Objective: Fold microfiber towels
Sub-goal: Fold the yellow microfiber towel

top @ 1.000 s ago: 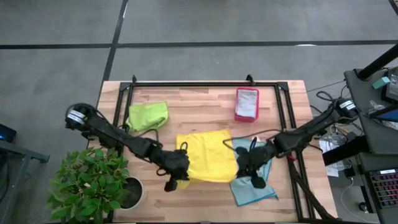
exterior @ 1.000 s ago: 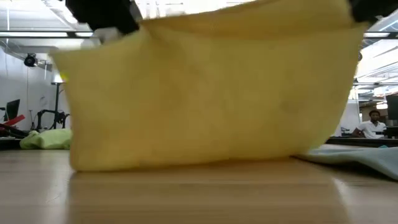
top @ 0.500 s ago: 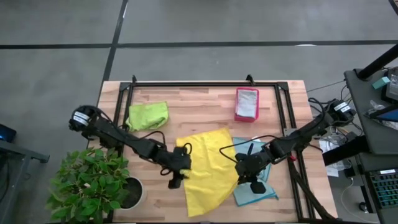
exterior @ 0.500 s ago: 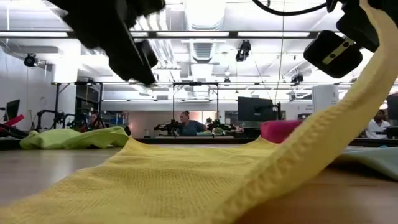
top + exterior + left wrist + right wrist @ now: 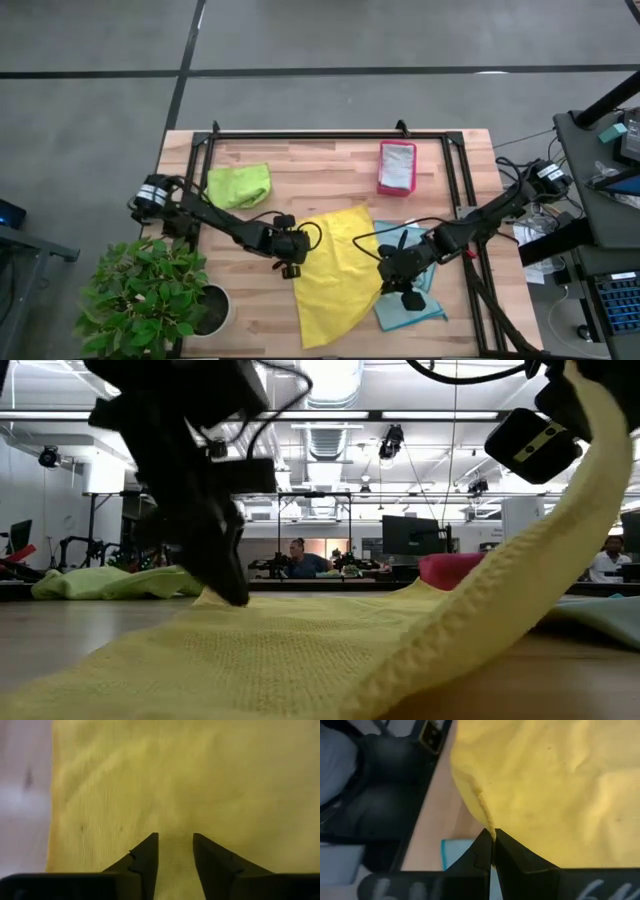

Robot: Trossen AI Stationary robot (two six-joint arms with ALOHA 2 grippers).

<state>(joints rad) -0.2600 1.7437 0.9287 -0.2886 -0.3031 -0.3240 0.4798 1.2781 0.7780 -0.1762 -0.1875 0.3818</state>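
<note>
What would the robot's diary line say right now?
left gripper: open over yellow towel | right gripper: shut on yellow towel's edge, lifted | fold: unfinished

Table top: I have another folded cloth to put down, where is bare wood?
Bare wood lies along the far edge between the green towel and the pink tray, and between the potted plant and the yellow towel. The middle is crowded: yellow towel, blue towel and both grippers.

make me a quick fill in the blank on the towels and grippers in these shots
1. The right gripper is shut on an edge of the ____ towel.
2. The left gripper is ____, above that towel.
3. The light blue towel lies under the ____ arm.
4. The pink tray holds a ____ cloth.

Missing words: yellow; open; right; grey
</note>
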